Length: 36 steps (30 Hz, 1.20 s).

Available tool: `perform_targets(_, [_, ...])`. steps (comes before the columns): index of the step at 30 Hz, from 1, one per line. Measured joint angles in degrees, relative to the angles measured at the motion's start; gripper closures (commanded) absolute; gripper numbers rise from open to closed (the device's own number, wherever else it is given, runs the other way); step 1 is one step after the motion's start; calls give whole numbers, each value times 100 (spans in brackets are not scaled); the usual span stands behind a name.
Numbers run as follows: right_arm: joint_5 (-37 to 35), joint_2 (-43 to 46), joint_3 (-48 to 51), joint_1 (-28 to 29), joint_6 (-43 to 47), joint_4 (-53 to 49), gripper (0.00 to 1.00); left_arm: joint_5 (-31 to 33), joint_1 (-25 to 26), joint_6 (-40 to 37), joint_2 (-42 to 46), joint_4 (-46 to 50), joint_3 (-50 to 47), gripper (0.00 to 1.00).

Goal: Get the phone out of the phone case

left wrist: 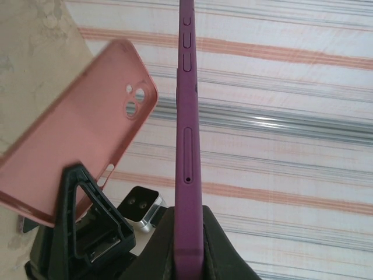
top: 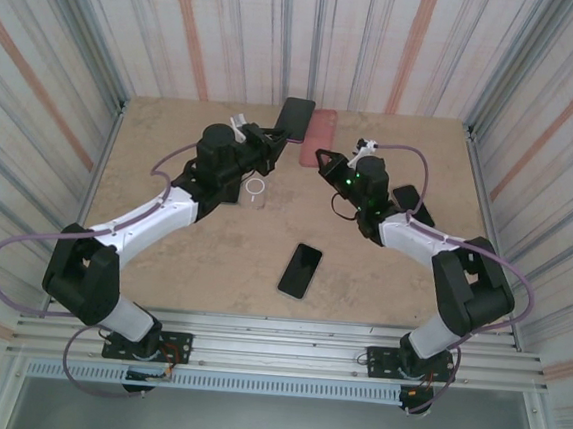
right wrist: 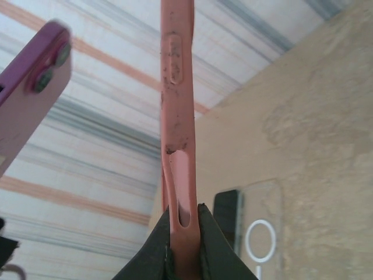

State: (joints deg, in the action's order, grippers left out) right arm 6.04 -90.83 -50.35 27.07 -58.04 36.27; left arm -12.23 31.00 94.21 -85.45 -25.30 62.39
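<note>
The purple phone [left wrist: 187,116] stands edge-on in the left wrist view, with my left gripper [left wrist: 187,213] shut on its lower end. From above, this phone [top: 297,118] shows its dark screen at the back of the table, held up by the left gripper [top: 273,138]. The pink phone case [right wrist: 178,116] is empty and pinched at one end by my right gripper [right wrist: 183,213]. From above, the case [top: 319,137] sits just right of the phone, held by the right gripper [top: 326,161]. Phone and case are apart, side by side. The case [left wrist: 76,134] shows its camera cut-out.
Another dark phone [top: 300,270] lies flat mid-table. A clear case with a white ring [top: 255,191] lies under the left arm. A further dark phone [top: 405,197] lies beside the right arm. Striped walls close in on three sides.
</note>
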Motion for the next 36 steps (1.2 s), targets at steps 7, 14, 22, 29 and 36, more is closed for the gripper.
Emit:
perform_targets(7, [243,107,44,-452,105,-352,92,68,-68,-323,-42,-28,-221,91])
perform_targets(14, [472,107,90,-612,140,-564,92,286,-66,-636,-531,-168,-590,90])
perform_targets(22, [621,107,260,-612,133,-632,93,693,28,-785,-1086,-531,-957,89])
perform_targets(29, [645,107,446,-612,111,-638,93,839,164,-787,-1871,-1010,-970,89])
perform_targets(36, [732,98,457,-612,109,-649,93,892,164,-782,-2385,-1270,-970,88])
